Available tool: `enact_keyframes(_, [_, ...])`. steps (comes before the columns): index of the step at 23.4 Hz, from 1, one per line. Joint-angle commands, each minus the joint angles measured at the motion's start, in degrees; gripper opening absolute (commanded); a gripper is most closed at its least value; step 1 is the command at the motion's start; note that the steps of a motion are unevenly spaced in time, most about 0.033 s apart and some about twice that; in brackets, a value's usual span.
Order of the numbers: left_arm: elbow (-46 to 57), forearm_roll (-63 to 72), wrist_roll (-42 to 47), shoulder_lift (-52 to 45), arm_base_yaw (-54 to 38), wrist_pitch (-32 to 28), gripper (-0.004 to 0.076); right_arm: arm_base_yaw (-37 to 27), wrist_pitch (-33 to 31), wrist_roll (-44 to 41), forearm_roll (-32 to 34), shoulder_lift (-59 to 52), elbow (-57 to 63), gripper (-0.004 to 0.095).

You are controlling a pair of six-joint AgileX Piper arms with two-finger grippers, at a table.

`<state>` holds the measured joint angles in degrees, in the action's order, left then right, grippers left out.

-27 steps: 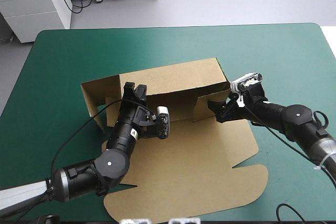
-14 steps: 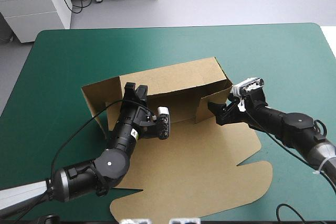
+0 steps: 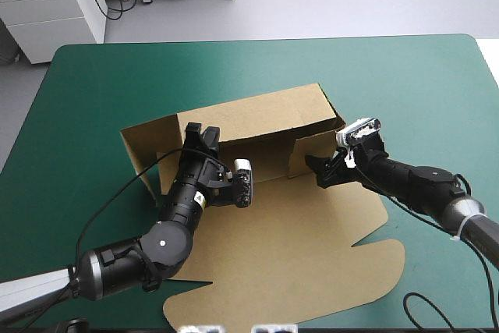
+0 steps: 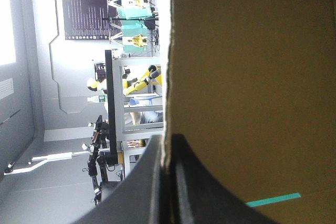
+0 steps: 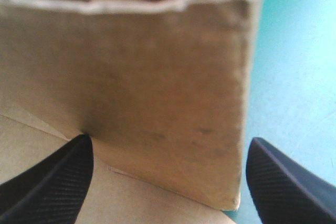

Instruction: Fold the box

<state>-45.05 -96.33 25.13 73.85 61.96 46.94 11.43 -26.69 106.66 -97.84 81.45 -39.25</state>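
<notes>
Box (image 3: 273, 224) sits about mid-table on the teal-green cover (image 3: 405, 76), partly raised. From the high view I read a long far wall (image 3: 257, 118) standing upright, a left side panel (image 3: 144, 142) up and leaning outward at its end, and a short end flap (image 3: 312, 144) turned in at the right end of the far wall. The rest of the brown sheet lies flat toward the near edge and ends in a rounded lid panel (image 3: 312, 286). The left gripper (image 3: 201, 134) reaches up from the near left, and its black fingers are at the top edge of the board where the side panel meets the far wall. In its own wrist view the left gripper (image 4: 168, 140) is all but closed. The fingers come to a point with the pale cut edge of the box (image 4: 252, 77) pinched between them, and brown board fills one side of that view. So that claw has hold of the wall edge. The right gripper (image 3: 314, 165) comes in low from the right, close against the near face of the end flap. In its wrist view the right gripper (image 5: 169, 141) is spread wide, fingers well apart and holding nothing. The end flap (image 5: 157, 77) stands just ahead, framed between them, with flat board under it and cover (image 5: 294, 51) beyond its free edge. I cannot tell whether either fingertip touches the board.
</notes>
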Motion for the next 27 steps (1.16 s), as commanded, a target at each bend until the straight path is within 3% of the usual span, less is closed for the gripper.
enact_keyframes(1, [-1.52,-8.58,0.64,-1.59,0.17,1.79,-0.0008,-0.12,-2.70,1.36,-5.11,-1.16,-3.05,0.0738])
enact_keyframes(5, [-1.52,-8.58,0.64,-1.59,0.17,1.79,-0.0008,-0.12,-2.59,1.47,-5.11,-1.16,-4.69,0.0730])
enact_keyframes(7, [-1.52,-8.58,0.64,-1.59,0.17,1.79,-0.0008,-0.12,-2.59,1.63,-5.11,-1.16,-5.11,0.0666])
enact_keyframes(9, [-1.52,-8.58,0.64,-1.59,0.17,1.79,-0.0008,-0.12,-2.59,2.22,-5.11,-1.16,-5.11,0.0439])
enact_keyframes(12, [-1.52,-8.58,0.64,-1.59,0.17,1.79,-0.0008,-0.12,-4.93,6.22,-5.11,-1.16,-5.11,-0.0013])
enact_keyframes(19, [-1.52,-8.58,0.64,-1.59,0.17,1.57,-0.0008,-0.12,-9.60,10.17,-5.11,-1.16,-5.11,-0.0017])
enact_keyframes(27, [-1.52,-8.58,0.64,-1.59,0.17,1.47,-0.0008,-0.12,-10.00,9.93,-5.11,-1.16,-5.11,-0.0017])
